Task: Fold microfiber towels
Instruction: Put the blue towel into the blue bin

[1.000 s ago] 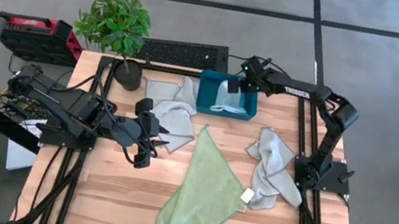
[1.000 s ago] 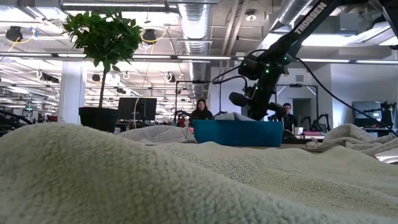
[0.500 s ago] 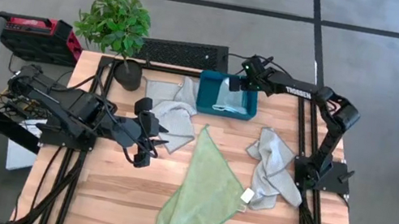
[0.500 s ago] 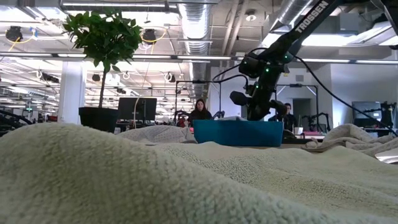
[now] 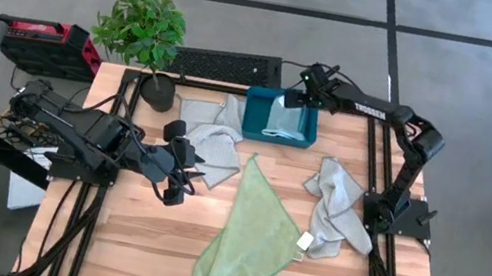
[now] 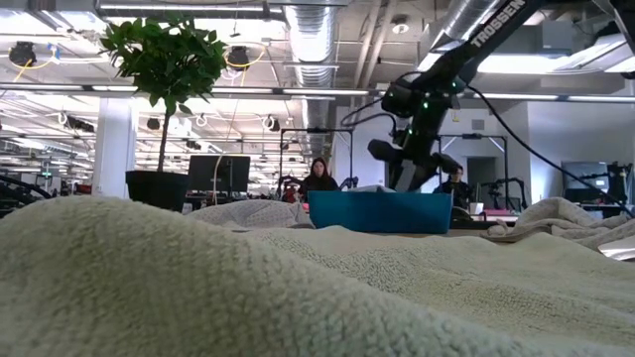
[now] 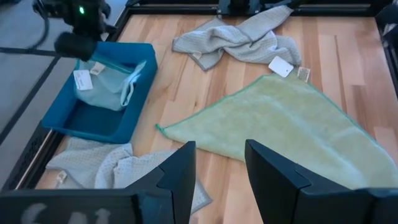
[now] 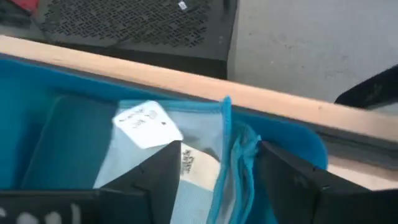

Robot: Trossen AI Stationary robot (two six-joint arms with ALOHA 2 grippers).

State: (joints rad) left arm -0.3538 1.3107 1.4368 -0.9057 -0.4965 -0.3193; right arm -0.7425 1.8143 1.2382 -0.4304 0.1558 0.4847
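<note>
Over the teal bin at the far edge of the desk, my right fingers hang spread apart, gripping nothing. Light blue towel lies inside the bin under them, white tag up, spread from the far wall to the near wall. My left fingers sit high over the desk's left side, parted with nothing between them, above the edge of a pale grey towel crumpled near the bin's left side. Light green towel spread flat in the middle of the desk, running from near the bin to the near edge. Second pale grey towel rumpled on the right side, small white tag at its lower end touching the green one's edge. Potted plant at far left corner. People at desks in the room beyond.
</note>
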